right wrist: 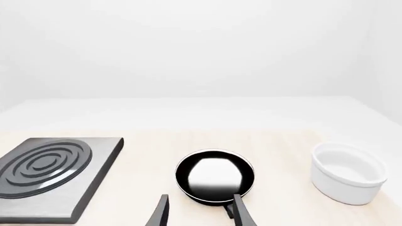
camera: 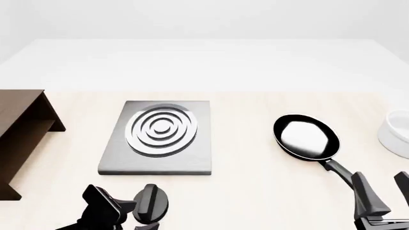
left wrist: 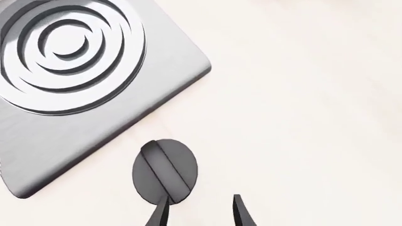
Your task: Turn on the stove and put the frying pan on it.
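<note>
Frying pan (camera: 305,136) handle's end hides behind the right gripper (camera: 382,191), fingers spread empty.

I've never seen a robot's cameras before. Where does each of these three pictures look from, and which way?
Front view: fixed above and behind both arms, looking forward and down at the flat grey metal stove; left gripper and right gripper show.
Left wrist view: behind the left gripper, looking down at the black round knob.
Right wrist view: behind the right gripper, facing the glossy round black frying pan and white bowl.
All three share the stove.
</note>
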